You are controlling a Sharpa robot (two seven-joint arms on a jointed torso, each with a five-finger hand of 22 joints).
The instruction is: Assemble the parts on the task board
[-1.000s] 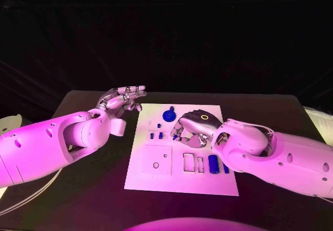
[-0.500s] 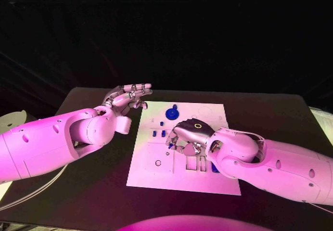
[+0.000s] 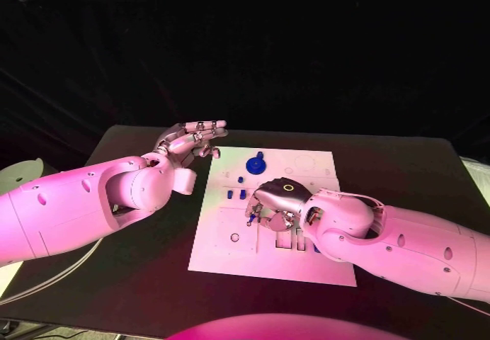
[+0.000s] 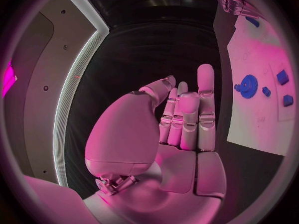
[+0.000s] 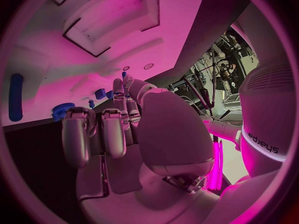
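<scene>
Currently the right hand [image 3: 274, 205] hovers low over the task board [image 3: 306, 263], pinching a small blue part [image 3: 249, 215]; placement step, judged. Next move calls for aligning it with a board socket. Left hand [image 3: 191, 142] idles off-board, fingers straight, holding nothing.

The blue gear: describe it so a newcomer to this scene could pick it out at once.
Start at the white board in the middle of the black table. Go to its far end, on the side near the raised left hand; the blue gear lies flat there. It is round, toothed and by far the widest blue piece there, while the small blue blocks just nearer the robot are tiny and plain.
</scene>
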